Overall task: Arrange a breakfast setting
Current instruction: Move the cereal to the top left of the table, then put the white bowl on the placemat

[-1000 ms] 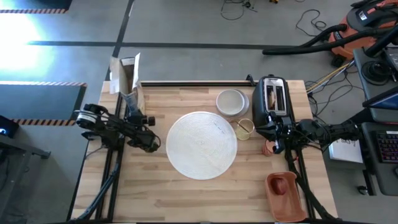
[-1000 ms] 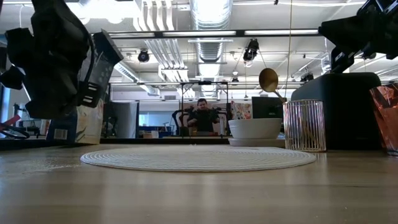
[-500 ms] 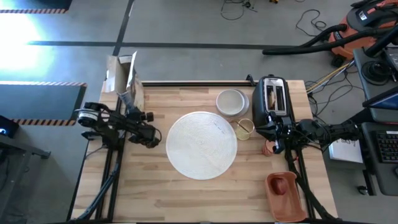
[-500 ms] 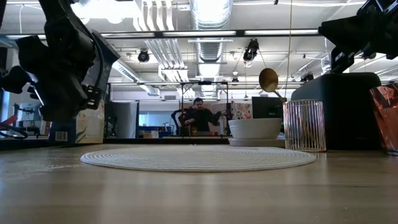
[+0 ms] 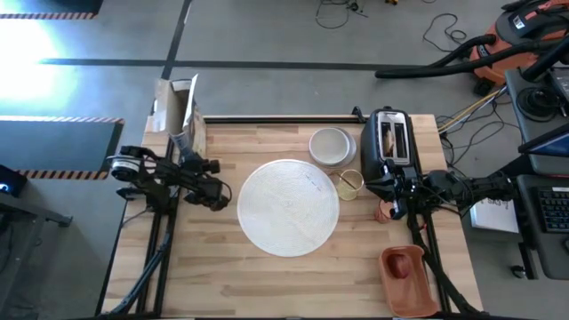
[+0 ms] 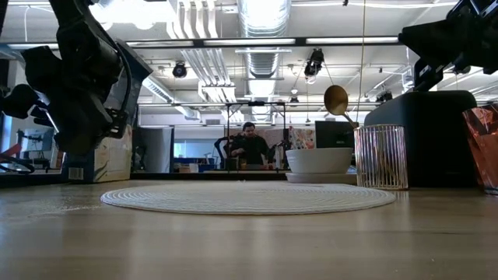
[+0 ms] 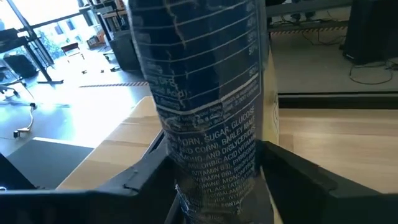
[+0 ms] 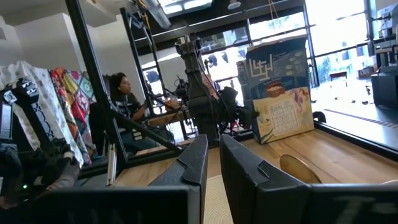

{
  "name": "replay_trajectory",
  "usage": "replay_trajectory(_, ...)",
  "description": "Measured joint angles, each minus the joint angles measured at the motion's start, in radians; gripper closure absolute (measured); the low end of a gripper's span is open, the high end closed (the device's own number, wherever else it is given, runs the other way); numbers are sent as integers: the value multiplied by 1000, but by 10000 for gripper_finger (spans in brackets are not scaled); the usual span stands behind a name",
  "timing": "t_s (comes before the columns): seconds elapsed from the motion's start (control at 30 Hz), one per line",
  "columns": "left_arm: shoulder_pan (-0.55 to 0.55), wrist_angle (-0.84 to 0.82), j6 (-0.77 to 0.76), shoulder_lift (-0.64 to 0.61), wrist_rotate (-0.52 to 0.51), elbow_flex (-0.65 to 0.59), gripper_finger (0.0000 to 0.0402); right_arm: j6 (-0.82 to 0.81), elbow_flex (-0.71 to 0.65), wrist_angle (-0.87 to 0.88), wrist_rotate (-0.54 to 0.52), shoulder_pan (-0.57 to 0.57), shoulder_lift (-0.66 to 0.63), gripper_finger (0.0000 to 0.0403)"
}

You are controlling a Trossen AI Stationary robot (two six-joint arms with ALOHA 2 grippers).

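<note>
One large round white placemat (image 5: pixel 288 206) lay at the table's middle, one small white bowl (image 5: pixel 331 146) beyond it, one clear glass (image 5: pixel 349 185) with one gold spoon (image 6: pixel 338 101) in it, by one black toaster (image 5: pixel 391 147). The left gripper (image 5: pixel 190 158) straddled one cereal box (image 5: pixel 180 114), fingers (image 7: pixel 298 174) either side, possibly not clamping. The right gripper (image 5: pixel 392 204), fingers nearly together and holding nothing, hovered near the toaster, one red cup (image 5: pixel 402 269) in front of it
</note>
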State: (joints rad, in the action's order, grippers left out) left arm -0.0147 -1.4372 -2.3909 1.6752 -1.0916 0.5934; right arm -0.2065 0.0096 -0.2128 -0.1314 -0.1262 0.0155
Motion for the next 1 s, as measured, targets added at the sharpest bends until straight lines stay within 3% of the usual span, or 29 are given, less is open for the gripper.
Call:
replay_trajectory(0.27,-22,8,72,-21,39,17,86,0,0,0,0,0,0,369)
replay_trajectory(0.7,-127,32,325,-118,212,98,78,0,0,0,0,0,0,369)
replay_trajectory(0.8,-145,43,420,-147,317,133,78,0,0,0,0,0,0,369)
replay_trajectory(0.93,-167,52,537,-172,530,225,78,0,0,0,0,0,0,369)
replay_trajectory(1.0,-201,78,647,-172,549,275,78,0,0,0,0,0,0,369)
